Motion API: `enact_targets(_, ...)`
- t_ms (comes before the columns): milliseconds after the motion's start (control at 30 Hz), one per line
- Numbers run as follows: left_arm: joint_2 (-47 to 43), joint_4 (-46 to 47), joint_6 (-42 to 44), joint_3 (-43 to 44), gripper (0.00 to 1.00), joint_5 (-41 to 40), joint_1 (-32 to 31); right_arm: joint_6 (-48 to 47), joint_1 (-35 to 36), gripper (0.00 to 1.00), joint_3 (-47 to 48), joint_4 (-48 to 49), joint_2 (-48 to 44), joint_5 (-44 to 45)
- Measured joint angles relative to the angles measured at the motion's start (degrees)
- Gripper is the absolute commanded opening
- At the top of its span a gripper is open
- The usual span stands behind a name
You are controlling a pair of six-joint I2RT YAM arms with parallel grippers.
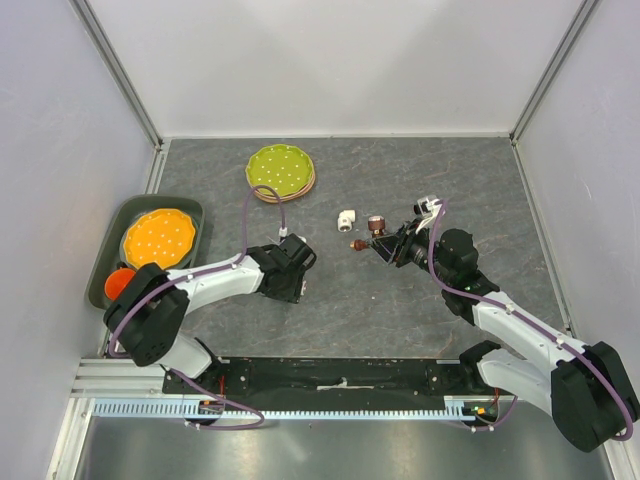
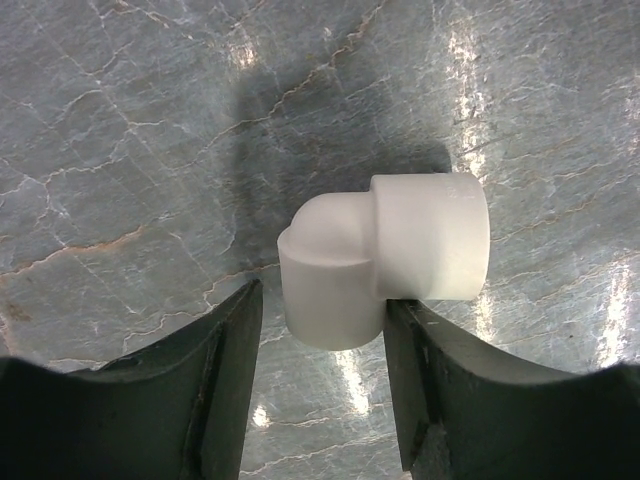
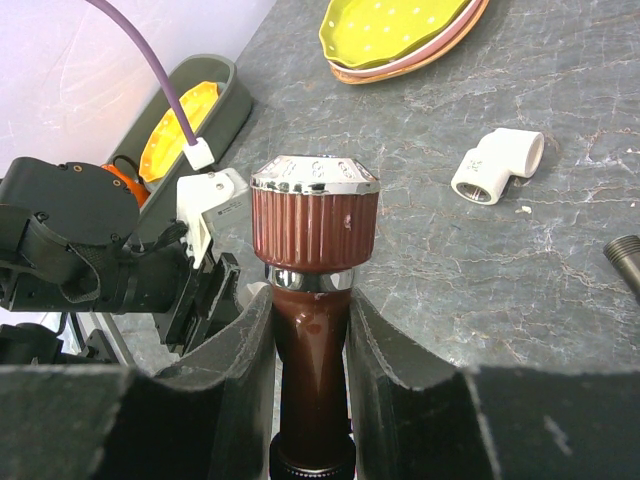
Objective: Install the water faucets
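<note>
My right gripper point(image 3: 310, 300) is shut on the neck of the reddish-brown water faucet point(image 3: 313, 215), just below its ribbed, chrome-capped handle. It holds the faucet point(image 1: 375, 228) above the table's middle right; the right gripper point(image 1: 392, 245) is to the right of it. My left gripper point(image 2: 322, 300) is low over the table with its fingers either side of one leg of a white elbow fitting point(image 2: 385, 255). The right finger point(image 2: 430, 360) touches the fitting and a narrow gap remains at the left finger point(image 2: 225, 350). From above, the left gripper point(image 1: 290, 262) hides this fitting. A dark grey threaded metal end point(image 3: 625, 255) is cut off by the right edge of the right wrist view.
A second white elbow fitting point(image 1: 346, 219) point(image 3: 497, 163) lies on the table between the arms. A yellow-green plate point(image 1: 279, 170) on a pink one sits at the back. A dark green tray point(image 1: 196, 212) with an orange plate point(image 1: 158, 238) stands at far left.
</note>
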Motion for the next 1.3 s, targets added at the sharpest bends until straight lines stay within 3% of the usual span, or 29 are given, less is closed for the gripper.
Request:
enact_targets(167, 0.4, 0.1, 0.0, 0.3, 0.53, 0.2, -0.1, 0.0, 0.0, 0.0, -0.3, 0.0, 0.0, 0.0)
enact_targets(267, 0.5, 0.2, 0.0, 0.3, 0.45, 0.4, -0.1, 0.0, 0.0, 0.0, -0.5, 0.0, 0.0, 0.0)
enact_targets(367, 0.6, 0.6, 0.1, 0.4, 0.33, 0.5, -0.2, 0.0, 0.0, 0.0, -0.6, 0.0, 0.0, 0.0)
enact_targets(400, 0.6, 0.7, 0.1, 0.4, 0.22, 0.5, -0.3, 0.0, 0.0, 0.0, -0.6, 0.0, 0.0, 0.0)
enact_targets(500, 0.6, 0.8, 0.1, 0.4, 0.02, 0.5, -0.3, 0.0, 0.0, 0.0, -0.6, 0.0, 0.0, 0.0)
enact_targets(667, -0.8, 1.2, 0.1, 0.3, 0.02, 0.4, -0.2, -0.4, 0.0, 0.0, -0.6, 0.0, 0.0, -0.1)
enact_targets(833, -8.0, 1.0, 0.3, 1.3, 0.02, 1.2, 1.6, -0.7, 0.0, 0.0, -1.2, 2.1, 0.0, -1.7)
enact_targets(1167, -13.2, -1.0, 3.9, 11.6, 0.02, 5.1, 7.3, -2.1, 1.1, 0.0, -4.2, 8.7, -3.0, -3.6)
enact_targets(1300, -13.2, -1.9, 5.6, 13.7, 0.02, 6.8, 8.4, -5.2, 5.1, 0.0, -6.7, 13.0, -4.8, -1.0)
